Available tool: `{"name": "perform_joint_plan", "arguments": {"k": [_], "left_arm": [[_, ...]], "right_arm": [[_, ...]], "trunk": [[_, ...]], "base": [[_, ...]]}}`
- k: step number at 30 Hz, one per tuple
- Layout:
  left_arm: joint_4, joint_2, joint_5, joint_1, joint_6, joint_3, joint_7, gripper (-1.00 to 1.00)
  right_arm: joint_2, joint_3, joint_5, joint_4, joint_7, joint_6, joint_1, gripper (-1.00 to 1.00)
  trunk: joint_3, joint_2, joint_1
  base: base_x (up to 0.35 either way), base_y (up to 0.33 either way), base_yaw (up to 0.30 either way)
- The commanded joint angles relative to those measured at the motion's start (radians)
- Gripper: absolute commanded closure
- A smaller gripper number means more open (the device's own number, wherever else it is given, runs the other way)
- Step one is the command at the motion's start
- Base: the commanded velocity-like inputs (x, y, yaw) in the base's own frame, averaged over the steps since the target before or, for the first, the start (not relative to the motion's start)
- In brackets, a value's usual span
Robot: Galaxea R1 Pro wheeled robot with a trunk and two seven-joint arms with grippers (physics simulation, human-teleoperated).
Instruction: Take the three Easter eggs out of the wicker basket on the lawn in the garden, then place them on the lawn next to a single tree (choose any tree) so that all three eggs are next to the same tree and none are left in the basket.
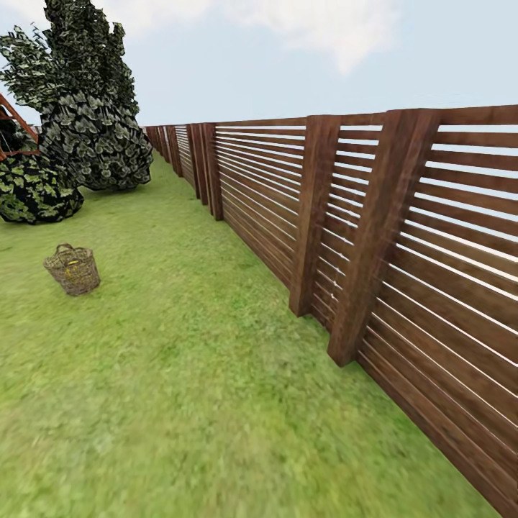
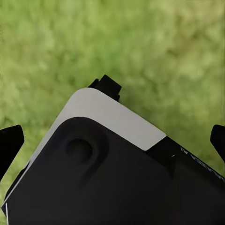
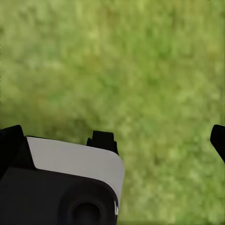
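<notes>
My left gripper has its dark fingertips at opposite edges of the wrist view, spread wide with nothing between them but grass and part of the robot's own black-and-white body in front. My right gripper looks the same: tips wide apart, empty, hanging over lawn with a similar body part low in that view. From the head camera I see the basket standing upright on the lawn, well off to my left and well apart from the fence that runs along my right. Something yellow shows through the weave, but I cannot count eggs. Beyond the basket stand a tall dark leafy tree and a low bush; its trunk is hidden by foliage. Open grass lies between me and the basket.
</notes>
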Motion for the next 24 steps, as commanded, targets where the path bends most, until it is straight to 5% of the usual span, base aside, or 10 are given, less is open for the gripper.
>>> {"name": "perform_joint_plan", "arguments": {"k": [1,24], "left_arm": [[0.001,0.000,-0.006,-0.001,0.001,0.008,0.003,-1.00],[0.001,0.002,-0.006,-0.001,0.001,0.008,0.003,-1.00]], "right_arm": [[0.000,0.002,0.007,0.003,-0.001,-0.005,-0.001,-1.00],[0.000,0.003,0.008,0.003,-0.001,-0.006,-0.001,-1.00]], "trunk": [[-0.001,-0.001,0.000],[-0.001,-0.001,0.000]], "base": [[0.000,0.000,0.068],[0.018,0.000,0.274]]}}
